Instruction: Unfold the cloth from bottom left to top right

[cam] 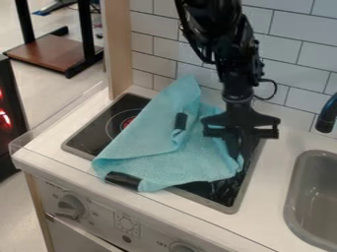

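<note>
The turquoise cloth [158, 152] lies bunched and partly folded across the cooktop [131, 102], a peak reaching its rear edge and one lower corner hanging over its front edge. The black gripper [241, 135] is above the right rear part of the cooktop, just beside the cloth; whether it is wide or narrow, or has hold of any cloth, I cannot tell.

Right of the cooktop, the grey sink [316, 197] is set into the pale counter [276, 162], with a dark faucet [327, 115] above it. Behind the cooktop rises the tiled wall [289, 49], and at its left rear a wooden post [118, 44]. A clear guard [18, 143] edges the counter to its left; below its front are a knob [70, 206] and another knob [181, 247].

The sink and faucet are cut off on the right. The cloth covers much of the cooktop and part of a burner ring with a red centre. The gripper's lower part blends into the black glass.

The cloth looks soft and nubby, with rounded folds and two dark patches, one near the middle and one at the front. The cooktop is glossy and rectangular with a grey rim; the sink basin has rounded corners.
</note>
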`<state>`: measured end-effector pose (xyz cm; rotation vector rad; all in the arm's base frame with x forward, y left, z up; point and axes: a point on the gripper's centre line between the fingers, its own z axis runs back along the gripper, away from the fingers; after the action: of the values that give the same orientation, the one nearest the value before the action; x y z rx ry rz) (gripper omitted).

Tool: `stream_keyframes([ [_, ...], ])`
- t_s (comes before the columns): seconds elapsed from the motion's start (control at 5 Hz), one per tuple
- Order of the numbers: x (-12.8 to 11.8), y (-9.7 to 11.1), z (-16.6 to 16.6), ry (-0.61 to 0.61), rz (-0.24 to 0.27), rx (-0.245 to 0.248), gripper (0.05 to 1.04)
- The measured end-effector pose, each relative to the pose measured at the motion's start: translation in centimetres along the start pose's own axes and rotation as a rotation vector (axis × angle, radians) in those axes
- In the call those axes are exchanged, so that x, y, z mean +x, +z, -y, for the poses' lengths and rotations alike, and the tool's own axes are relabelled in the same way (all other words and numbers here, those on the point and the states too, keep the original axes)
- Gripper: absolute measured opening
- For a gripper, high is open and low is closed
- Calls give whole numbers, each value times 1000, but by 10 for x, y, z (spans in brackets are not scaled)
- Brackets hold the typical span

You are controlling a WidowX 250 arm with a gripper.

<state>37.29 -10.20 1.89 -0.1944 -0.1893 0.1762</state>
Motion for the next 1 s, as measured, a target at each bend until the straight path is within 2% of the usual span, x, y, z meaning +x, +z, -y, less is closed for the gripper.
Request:
stream_keyframes([
  [0.2,0,1,1,7,0,-5,507],
  [0.4,0,0,-2,16,2,7,815],
  [0.6,-1,7,-2,2,11,-1,1017],
  [1.0,5,40,3,3,54,-70,998],
])
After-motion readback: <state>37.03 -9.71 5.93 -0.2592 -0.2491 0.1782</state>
